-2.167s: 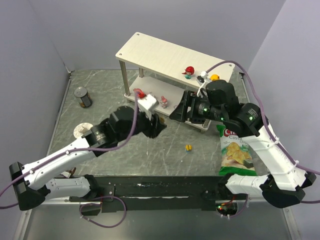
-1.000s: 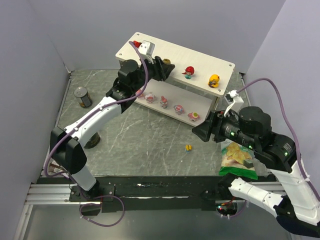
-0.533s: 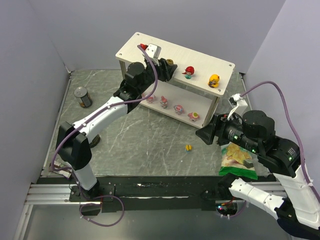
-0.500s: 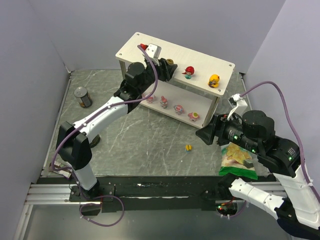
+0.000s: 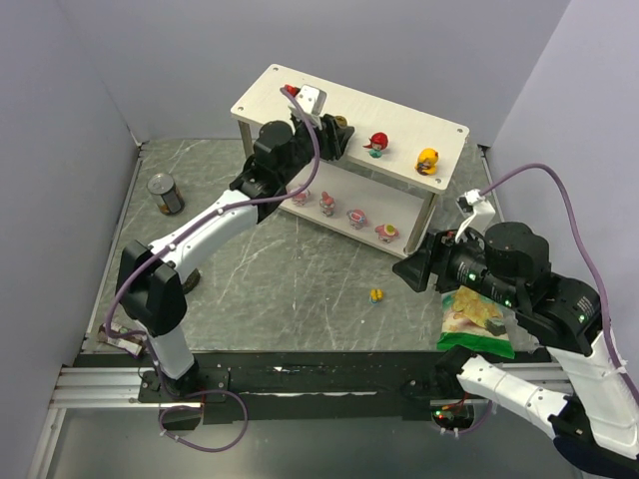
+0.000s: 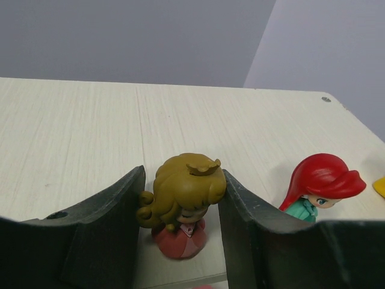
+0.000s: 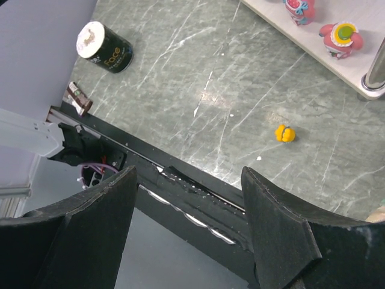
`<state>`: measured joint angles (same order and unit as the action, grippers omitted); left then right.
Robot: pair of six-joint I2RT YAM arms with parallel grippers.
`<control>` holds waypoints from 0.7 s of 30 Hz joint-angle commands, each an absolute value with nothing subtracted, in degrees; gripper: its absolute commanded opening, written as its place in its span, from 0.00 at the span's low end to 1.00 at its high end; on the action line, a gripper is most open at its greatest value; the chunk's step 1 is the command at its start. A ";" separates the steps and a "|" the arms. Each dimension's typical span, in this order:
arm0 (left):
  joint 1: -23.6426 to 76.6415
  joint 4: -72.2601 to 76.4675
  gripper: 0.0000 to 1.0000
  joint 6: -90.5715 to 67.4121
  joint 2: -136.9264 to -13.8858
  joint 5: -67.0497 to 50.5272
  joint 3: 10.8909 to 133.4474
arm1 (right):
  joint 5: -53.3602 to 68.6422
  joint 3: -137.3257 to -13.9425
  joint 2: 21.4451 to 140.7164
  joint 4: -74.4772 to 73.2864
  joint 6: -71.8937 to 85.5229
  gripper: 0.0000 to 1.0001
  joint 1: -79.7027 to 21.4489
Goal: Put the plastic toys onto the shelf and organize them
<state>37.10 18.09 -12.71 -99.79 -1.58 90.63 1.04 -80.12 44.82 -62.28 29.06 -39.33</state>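
Fingers of the left gripper (image 6: 183,180) close on either side of the brown-haired figurine (image 6: 183,201), pressing against its head, so the toy is clamped while its pink skirt appears to rest upright on the top board of the shelf (image 6: 78,129). Letting go looks like the one thing missing for this piece. Just beside it on the same board stands the red-haired figurine (image 6: 322,186), and a little farther along the orange-yellow figurine (image 5: 428,158), each apart from the next in a rough line near the front edge. On the lower board the pink-and-white figurines (image 5: 356,217) stand in a row. Four show from the top camera, and the left arm covers the left end of that tier, so a full count cannot be made. One piece is plainly not yet placed: the yellow-blue toy (image 5: 375,295) lies on the table (image 5: 270,289) in front of the shelf, well apart from it. The right gripper (image 5: 409,269) hangs above the table near that toy with its jaws spread and nothing between them. The can (image 5: 166,194) and the chips bag (image 5: 471,311) sit off to the sides. By this reading the job is nearly finished, with one release and one pickup left.
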 commanded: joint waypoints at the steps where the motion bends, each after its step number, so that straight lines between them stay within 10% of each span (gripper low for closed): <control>1: 37.18 9.87 0.40 -10.72 -101.69 -1.76 95.44 | 0.09 -80.34 43.24 -61.70 29.27 0.76 -39.02; 21: 37.18 0.26 0.55 -8.44 -103.01 1.32 98.70 | 2.20 -76.38 41.13 -59.41 29.00 0.77 -39.02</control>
<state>37.23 6.28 -10.26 -101.62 -0.14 97.67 1.83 -75.79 40.10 -61.69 30.11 -39.33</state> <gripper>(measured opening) 0.544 0.764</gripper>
